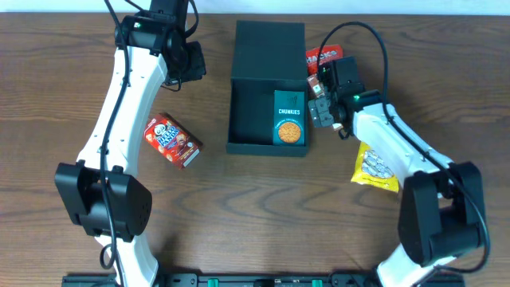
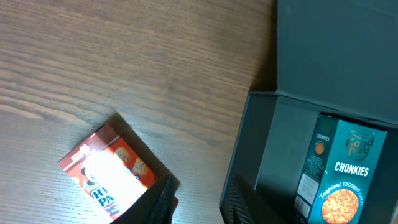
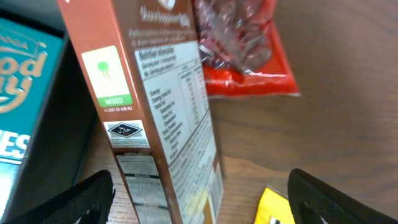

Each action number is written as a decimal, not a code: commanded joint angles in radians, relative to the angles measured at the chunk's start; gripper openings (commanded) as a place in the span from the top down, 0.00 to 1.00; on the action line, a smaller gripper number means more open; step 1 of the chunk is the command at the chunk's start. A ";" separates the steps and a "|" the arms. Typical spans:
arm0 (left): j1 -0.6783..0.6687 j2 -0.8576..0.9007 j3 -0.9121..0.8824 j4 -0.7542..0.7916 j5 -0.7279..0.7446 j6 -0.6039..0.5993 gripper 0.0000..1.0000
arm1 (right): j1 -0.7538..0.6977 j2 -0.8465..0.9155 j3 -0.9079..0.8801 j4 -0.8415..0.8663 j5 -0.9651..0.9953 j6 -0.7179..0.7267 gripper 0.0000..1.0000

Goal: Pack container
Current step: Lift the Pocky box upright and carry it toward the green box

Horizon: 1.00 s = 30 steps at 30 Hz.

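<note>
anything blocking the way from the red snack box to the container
Nothing visible: only table lies between the red snack box and the container, whose left half is unoccupied; the Chunkies carton sits on its right side.

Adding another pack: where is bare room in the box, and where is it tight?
Bare: the container's left half, between its left wall and the Chunkies carton. Also table between container and red snack box. Crowded: right of the container, with the right gripper, brown carton, red packet, yellow packet.

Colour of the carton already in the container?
Teal carton, orange biscuit picture; clearest in the overhead view.
</note>
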 commanded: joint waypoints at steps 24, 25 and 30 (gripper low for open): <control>0.004 0.003 0.008 0.007 -0.004 -0.005 0.69 | -0.008 0.117 0.016 0.106 0.011 -0.005 0.35; 0.004 0.003 0.008 0.006 -0.004 -0.005 0.69 | -0.008 0.121 0.016 0.106 0.011 -0.005 0.36; 0.004 0.003 0.008 0.007 -0.004 -0.011 0.69 | -0.009 0.122 0.016 0.113 0.011 -0.005 0.54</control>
